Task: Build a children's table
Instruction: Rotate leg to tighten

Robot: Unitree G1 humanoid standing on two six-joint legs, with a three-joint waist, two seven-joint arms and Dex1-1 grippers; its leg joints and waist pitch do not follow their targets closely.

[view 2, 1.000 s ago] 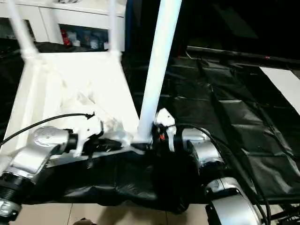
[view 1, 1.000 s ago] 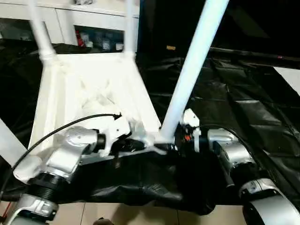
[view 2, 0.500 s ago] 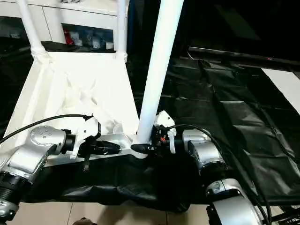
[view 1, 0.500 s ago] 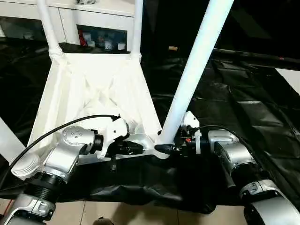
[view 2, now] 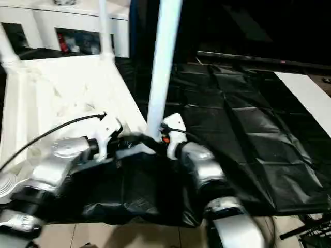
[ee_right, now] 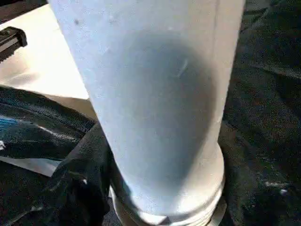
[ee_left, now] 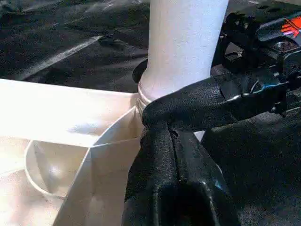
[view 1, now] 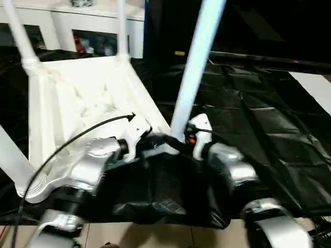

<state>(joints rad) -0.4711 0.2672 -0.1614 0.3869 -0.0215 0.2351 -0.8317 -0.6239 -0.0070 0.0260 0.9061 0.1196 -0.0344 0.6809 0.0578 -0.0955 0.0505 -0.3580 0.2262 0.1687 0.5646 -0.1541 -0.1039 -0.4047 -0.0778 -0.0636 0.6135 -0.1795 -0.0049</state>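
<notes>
Children's table [view 1: 88, 98] upside down on black plastic sheeting [view 1: 258, 119] spread over the floor, ribbed underside facing up. Four white tubular legs standing up out of the corners:
- two at the far end [view 1: 20, 39] [view 1: 121, 31];
- one at the near left corner [view 1: 10, 155], leaning out towards the edge of the head view;
- one at the near right corner [view 1: 194, 67], rising steeply and tilted a little to the right.

Threaded ring [ee_right: 174, 214] visible at the base of the near right leg, where it meets the corner.

Left end effector [ee_left: 157, 132] closed, black fingers pressed together with nothing between them, tip at the near rim of the table top just beside the base of the near right leg. Silver left forearm [view 1: 90, 165] reaching in from the lower left, a black cable [view 1: 77, 139] arching over it.

Right end effector [view 1: 179, 145] at the base of the same leg, coming in from the right, close against the left one. Gripping the leg or merely set around it: cannot tell. Leg very near in the right wrist view, with the black sheeting behind it.

Behind the table, a white cabinet [view 1: 88, 26] with glass doors and small items inside. Pale tiled floor [view 1: 139, 237] showing along the near edge of the sheeting.
</notes>
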